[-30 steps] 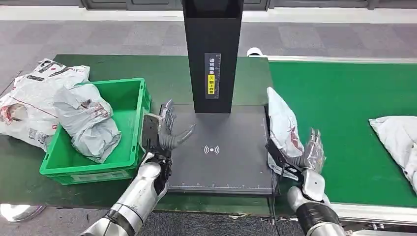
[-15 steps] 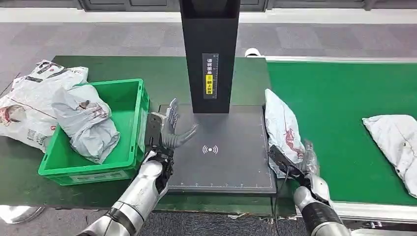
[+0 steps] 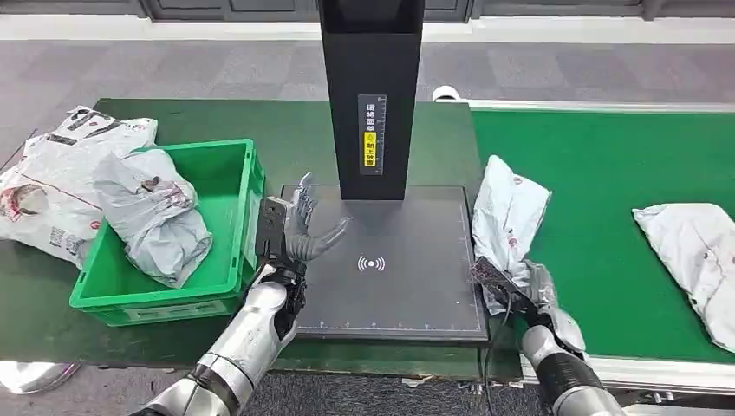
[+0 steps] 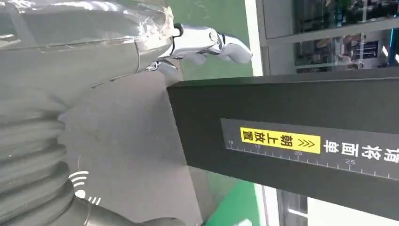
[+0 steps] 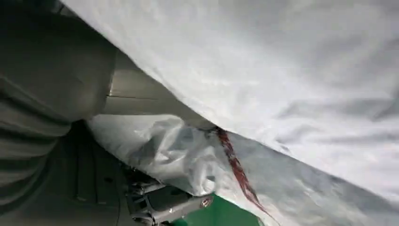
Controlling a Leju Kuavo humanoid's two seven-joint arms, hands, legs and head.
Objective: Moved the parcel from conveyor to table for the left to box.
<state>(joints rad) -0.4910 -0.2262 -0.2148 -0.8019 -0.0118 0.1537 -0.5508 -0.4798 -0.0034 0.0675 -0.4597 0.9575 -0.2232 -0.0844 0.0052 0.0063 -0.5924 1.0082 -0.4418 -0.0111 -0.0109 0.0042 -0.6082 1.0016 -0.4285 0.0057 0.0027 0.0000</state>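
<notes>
We see a green worktop [image 3: 286, 130] carrying a green crate [image 3: 227, 208], loose mail bags [image 3: 52, 173] and a dark scanner plate [image 3: 390, 269].

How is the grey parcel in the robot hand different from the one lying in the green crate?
The held parcel is gripped at its lower end by the right robot hand and stands up at the conveyor's edge; the crate parcel lies slumped in the green crate, untouched. The held parcel looks flatter, the crate parcel bulkier. Both are crinkled grey plastic mailers.
</notes>
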